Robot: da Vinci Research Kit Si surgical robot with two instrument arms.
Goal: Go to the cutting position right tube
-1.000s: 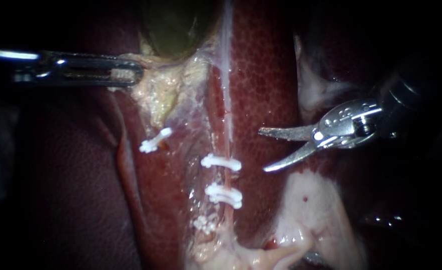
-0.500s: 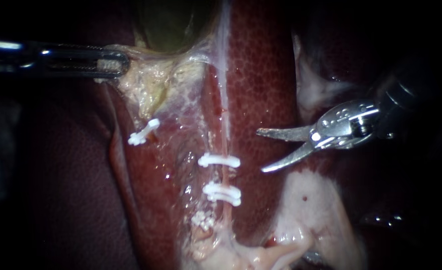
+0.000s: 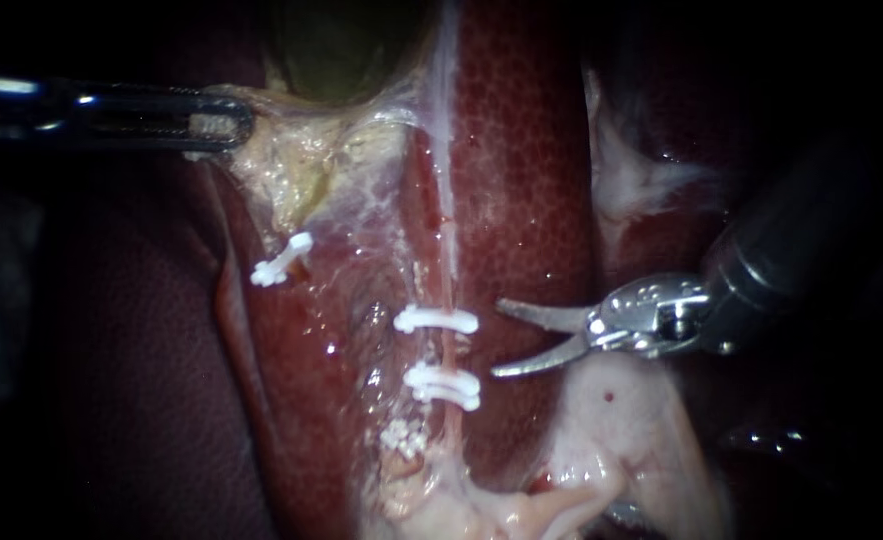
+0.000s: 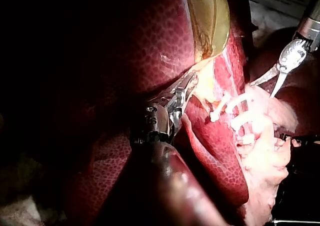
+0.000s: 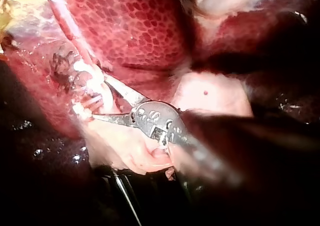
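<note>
The right tube (image 3: 449, 350) runs down the liver (image 3: 526, 150) as a thin pinkish strand with two white clips (image 3: 437, 321) (image 3: 444, 386) across it. My right instrument (image 3: 499, 340), with two thin curved blades, comes in from the right; its jaws are open, tips just right of the tube, level with the gap between those clips. In the right wrist view its open blades (image 5: 98, 99) reach to the clipped tube (image 5: 82, 93). My left instrument (image 3: 216, 120) is shut on yellowish tissue (image 3: 281, 165) below the green gallbladder (image 3: 346, 50), holding it to the left; the left wrist view shows this grip (image 4: 182, 93).
A further white clip (image 3: 281, 260) sits on a tube to the left, and a small clip cluster (image 3: 403, 440) lies lower down. Pale fatty tissue (image 3: 621, 420) lies under my right instrument. Dark liver (image 3: 141, 350) fills the left.
My right instrument has moved down and left, its open blades now close beside the right tube between the two clips. My left instrument has drawn the yellowish tissue slightly left.
</note>
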